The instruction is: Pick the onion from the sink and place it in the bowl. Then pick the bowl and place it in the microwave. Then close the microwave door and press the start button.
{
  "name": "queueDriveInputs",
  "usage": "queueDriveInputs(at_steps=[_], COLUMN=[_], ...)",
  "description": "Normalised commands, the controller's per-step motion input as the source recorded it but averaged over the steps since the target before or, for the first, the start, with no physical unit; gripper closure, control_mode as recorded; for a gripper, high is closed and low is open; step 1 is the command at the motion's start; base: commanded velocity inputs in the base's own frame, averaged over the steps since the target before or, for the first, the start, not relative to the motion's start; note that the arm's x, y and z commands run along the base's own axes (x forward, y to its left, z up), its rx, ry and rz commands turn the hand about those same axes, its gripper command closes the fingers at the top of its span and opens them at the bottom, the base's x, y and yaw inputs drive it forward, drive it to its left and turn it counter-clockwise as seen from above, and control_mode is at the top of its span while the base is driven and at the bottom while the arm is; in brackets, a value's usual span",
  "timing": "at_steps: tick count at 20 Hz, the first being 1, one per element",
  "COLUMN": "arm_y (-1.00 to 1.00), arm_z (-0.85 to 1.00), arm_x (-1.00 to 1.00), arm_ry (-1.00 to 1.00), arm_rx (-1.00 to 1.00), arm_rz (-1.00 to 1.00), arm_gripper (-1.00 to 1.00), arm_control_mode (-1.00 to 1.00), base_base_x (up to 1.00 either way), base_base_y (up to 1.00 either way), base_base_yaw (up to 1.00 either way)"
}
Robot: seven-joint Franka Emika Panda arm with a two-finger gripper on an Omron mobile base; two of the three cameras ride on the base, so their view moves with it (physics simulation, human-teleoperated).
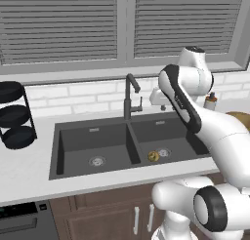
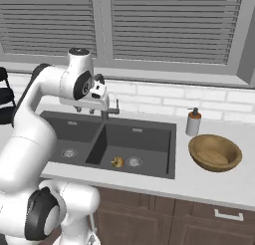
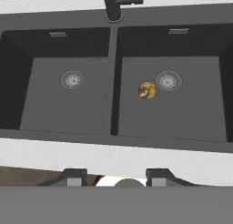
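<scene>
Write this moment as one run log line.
phase: approach | onion: right sink basin, beside drain | end effector: open, above, empty | bowl: counter, empty

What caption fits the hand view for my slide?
Open gripper looks down on the dark grey double-basin sink; small yellow-brown onion lies beside the right basin's silver drain ring.

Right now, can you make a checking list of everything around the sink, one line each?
Surface: pale counter, sink set in it, two basins.
Job's things: onion on the right basin floor beside its drain ring; bowl upright on the counter right of the sink, nothing in it.
Clutter: soap dispenser behind the bowl; black tiered rack left of the sink.
Grippers: gripper open, holding nothing, high above the sink.
Cables: nothing seen.
Surroundings: black faucet, white brick backsplash, window blinds, wooden cabinets below.
</scene>
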Motion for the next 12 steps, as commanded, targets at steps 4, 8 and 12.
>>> queueDriveInputs(at_steps=[4,8,12], arm_y=[-0.13,-0.86,-0.73], arm_z=[-0.14,-0.74,-0.87], arm_x=[-0.08,0.12,0.32], arm_ry=[-0.01,0.09,0.11], arm_rx=[0.02,0.21,0.18], arm_rz=[0.0,0.0,0.0], arm_gripper=[-1.0,-1.0,-1.0], arm_control_mode=[-1.0,-1.0,-1.0], base_base_x=[0.0,0.0,0.0], base_base_y=[0.0,0.0,0.0], base_base_yaw=[0.0,0.0,0.0])
